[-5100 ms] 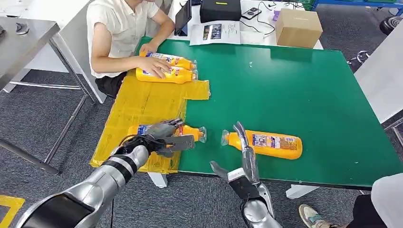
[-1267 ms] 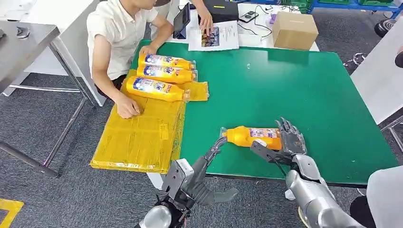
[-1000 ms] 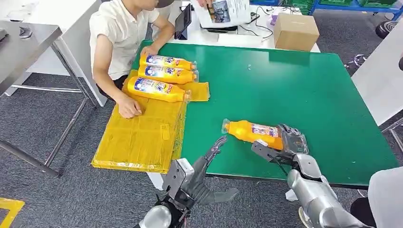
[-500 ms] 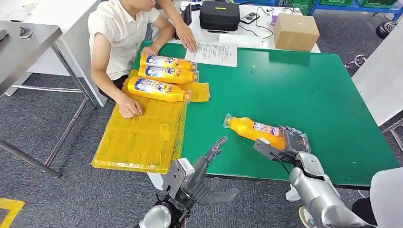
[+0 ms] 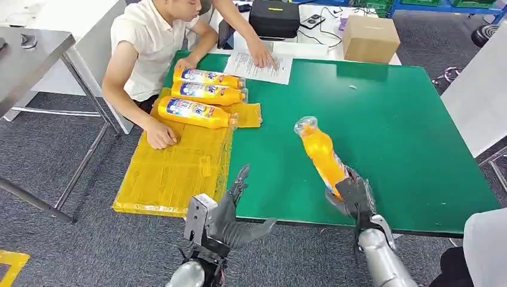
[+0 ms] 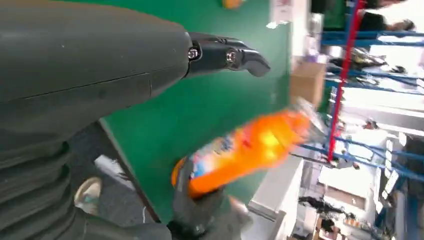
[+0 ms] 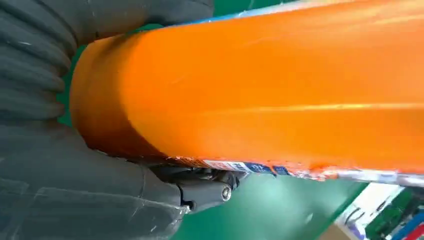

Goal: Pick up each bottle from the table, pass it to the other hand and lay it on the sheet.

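Note:
My right hand grips the base of an orange bottle and holds it tilted up above the green table, clear cap pointing away from me. The right wrist view has the bottle's body against the palm. My left hand hovers open at the table's near edge, fingers apart, holding nothing; its wrist view looks across at the lifted bottle. Three orange bottles lie side by side at the far end of the yellow sheet.
A person sits at the table's far left corner with one hand on the sheet. Another person's hand rests on a paper. A cardboard box and a black case stand beyond the table.
My right hand has lifted the bottle off the table and swung it from lying flat to pointing up and away. My left hand has risen and shifted. The paper was set down on the table.

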Motion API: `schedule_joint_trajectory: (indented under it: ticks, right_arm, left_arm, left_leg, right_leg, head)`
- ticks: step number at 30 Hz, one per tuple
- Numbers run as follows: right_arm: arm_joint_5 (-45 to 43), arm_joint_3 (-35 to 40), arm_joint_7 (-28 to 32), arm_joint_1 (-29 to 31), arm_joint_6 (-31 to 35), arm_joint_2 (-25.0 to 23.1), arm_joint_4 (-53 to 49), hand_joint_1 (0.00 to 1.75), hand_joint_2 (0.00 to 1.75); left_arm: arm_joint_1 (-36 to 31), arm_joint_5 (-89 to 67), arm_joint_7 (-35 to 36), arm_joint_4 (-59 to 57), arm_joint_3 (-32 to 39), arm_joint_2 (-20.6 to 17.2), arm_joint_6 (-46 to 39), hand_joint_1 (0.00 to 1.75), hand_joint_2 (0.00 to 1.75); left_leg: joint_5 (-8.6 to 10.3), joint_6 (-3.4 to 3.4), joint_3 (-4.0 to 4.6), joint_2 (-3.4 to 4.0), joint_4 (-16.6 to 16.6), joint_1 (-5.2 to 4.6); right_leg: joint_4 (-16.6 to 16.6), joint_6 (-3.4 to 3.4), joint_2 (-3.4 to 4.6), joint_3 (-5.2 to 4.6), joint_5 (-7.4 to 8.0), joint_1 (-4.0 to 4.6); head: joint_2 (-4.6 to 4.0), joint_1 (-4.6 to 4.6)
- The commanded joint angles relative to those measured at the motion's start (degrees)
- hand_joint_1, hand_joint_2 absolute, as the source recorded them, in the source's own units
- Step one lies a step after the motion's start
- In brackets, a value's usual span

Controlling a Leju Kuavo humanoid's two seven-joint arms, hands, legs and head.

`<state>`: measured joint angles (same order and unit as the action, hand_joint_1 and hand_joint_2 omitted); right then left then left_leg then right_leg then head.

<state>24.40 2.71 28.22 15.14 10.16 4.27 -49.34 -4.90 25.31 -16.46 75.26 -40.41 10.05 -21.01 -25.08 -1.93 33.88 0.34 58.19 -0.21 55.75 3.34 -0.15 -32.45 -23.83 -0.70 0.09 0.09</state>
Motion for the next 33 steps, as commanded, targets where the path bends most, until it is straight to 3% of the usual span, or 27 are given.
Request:
schedule_joint_trajectory:
  ticks: [1,3,13,19,26,33]
  right_arm:
    - [-6.7,3.2,1.1,-5.8,-3.8,-3.9,-18.1,1.73,1.75]
    - [-7.6,5.0,0.9,-6.2,-3.7,-4.4,-19.7,1.64,1.75]
    - [-10.0,9.4,1.3,-7.7,-4.5,-4.6,-21.8,1.68,1.75]
    - [-7.8,18.9,2.3,-7.6,-6.9,-4.9,-18.6,1.75,1.75]
    - [-4.9,25.6,3.5,-7.4,-5.5,-5.6,-18.0,1.75,1.75]
    - [-5.2,27.3,4.0,-8.2,-4.9,-4.9,-18.4,1.73,1.75]
  left_arm:
    - [0.6,4.3,0.0,-4.5,0.5,-1.2,2.8,0.0,1.75]
    - [1.0,6.2,0.1,-4.2,1.0,-1.2,3.8,0.0,1.75]
    - [1.1,9.4,1.2,-4.4,1.0,-1.7,7.0,0.0,1.75]
    - [-2.3,11.2,1.8,-5.8,-1.3,-0.8,13.1,0.0,1.75]
    - [-3.5,11.4,1.0,-3.6,0.1,0.0,12.3,0.0,1.75]
    - [-4.8,12.4,1.1,-2.8,0.8,1.0,11.3,0.0,1.75]
  left_leg:
    - [-0.03,0.11,0.16,0.16,0.0,0.0]
    - [0.03,0.16,0.37,0.04,0.0,-0.03]
    - [0.04,0.19,0.58,-0.15,-0.1,-0.03]
    - [0.08,0.12,0.73,-0.16,0.0,-0.02]
    - [0.09,0.15,0.73,-0.2,0.0,-0.02]
    - [0.08,0.17,0.72,-0.33,0.0,0.0]
  right_leg:
    - [0.0,-0.12,0.19,-0.27,0.02,-0.01]
    - [0.1,-0.12,0.08,-0.42,-0.03,-0.04]
    - [0.0,-0.14,-0.05,-0.55,-0.06,-0.06]
    - [0.0,-0.07,-0.07,-0.7,0.0,-0.05]
    - [0.0,-0.09,-0.11,-0.7,-0.02,-0.05]
    - [0.0,-0.12,-0.23,-0.66,-0.07,-0.03]
  head:
    - [0.0,0.0]
    - [0.0,0.02]
    - [0.0,0.0]
    - [0.0,0.02]
    - [0.0,0.0]
    - [0.0,0.02]
